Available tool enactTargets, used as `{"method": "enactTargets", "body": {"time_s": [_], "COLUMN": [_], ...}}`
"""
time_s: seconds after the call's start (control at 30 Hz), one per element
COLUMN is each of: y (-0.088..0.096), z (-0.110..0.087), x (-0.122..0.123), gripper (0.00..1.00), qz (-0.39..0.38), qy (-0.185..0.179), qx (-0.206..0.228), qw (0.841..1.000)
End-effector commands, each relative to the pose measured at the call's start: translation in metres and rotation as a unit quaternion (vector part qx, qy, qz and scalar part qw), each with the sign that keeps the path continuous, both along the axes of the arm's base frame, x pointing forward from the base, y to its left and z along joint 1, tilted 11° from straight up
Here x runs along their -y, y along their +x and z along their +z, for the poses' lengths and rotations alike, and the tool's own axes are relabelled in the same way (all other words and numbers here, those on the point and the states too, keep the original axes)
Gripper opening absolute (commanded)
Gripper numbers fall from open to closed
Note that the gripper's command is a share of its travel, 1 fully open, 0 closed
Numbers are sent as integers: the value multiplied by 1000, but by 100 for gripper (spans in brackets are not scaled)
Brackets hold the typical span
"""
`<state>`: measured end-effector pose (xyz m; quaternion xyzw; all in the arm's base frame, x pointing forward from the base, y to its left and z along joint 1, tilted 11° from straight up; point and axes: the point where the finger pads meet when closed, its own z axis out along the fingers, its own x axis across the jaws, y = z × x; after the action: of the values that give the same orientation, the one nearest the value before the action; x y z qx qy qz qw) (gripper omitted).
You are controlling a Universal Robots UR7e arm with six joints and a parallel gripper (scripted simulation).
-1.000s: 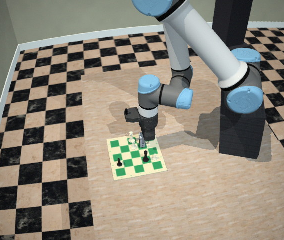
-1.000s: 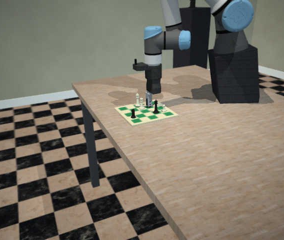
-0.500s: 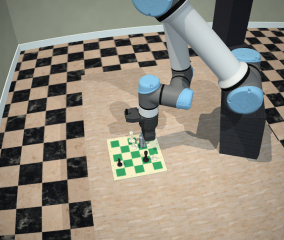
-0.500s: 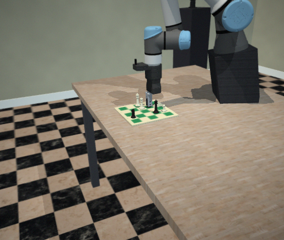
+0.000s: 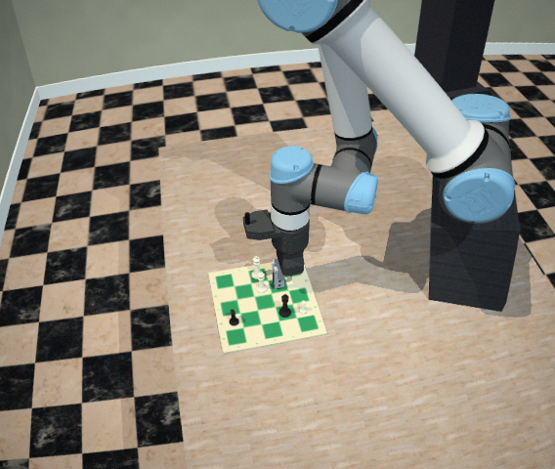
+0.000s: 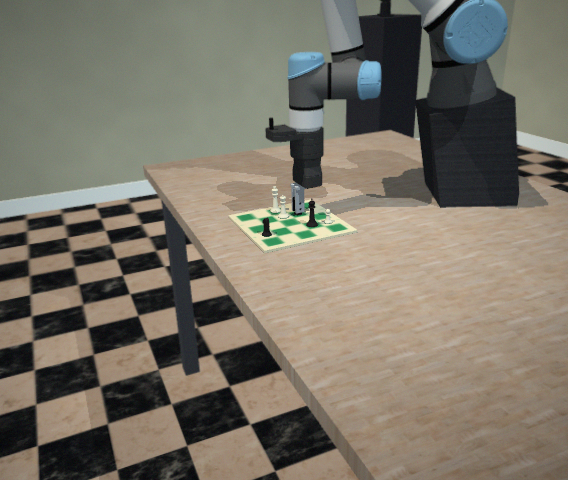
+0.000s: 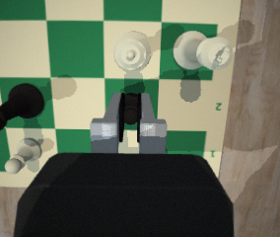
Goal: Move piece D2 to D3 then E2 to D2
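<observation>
gripper nearly closed on dark piece | we read it standing low over the board, near edge digit 2, square unclear | small, rigid, light, likely slippery; we pinch its head

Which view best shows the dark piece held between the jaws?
The wrist view: the dark piece sits centred between the gripper jaws, seen from above. In the top and exterior views the jaws and wrist hide nearly all of it, and it is too small to make out.
</observation>
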<state>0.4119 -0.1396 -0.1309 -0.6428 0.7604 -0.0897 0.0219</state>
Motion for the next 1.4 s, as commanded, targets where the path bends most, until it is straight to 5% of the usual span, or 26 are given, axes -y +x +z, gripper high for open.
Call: {"method": "enactTargets", "body": {"time_s": [0.0,0.03,0.07,0.13,0.17,0.23,0.27,1.0,1.37], "y": [0,0,0,0,0,0,0,-1,-5], "z": [0,0,0,0,0,0,0,6,34], "x": [0,0,0,0,0,0,0,0,-4], "gripper": [27,27,41,41,54,54,68,68,68], "qz": [0,0,0,0,0,0,0,0,0], "qy": [0,0,0,0,0,0,0,0,0], "qx": [0,0,0,0,0,0,0,0,0], "qw": [1000,1000,1000,1000,1000,1000,1000,1000,1000]}}
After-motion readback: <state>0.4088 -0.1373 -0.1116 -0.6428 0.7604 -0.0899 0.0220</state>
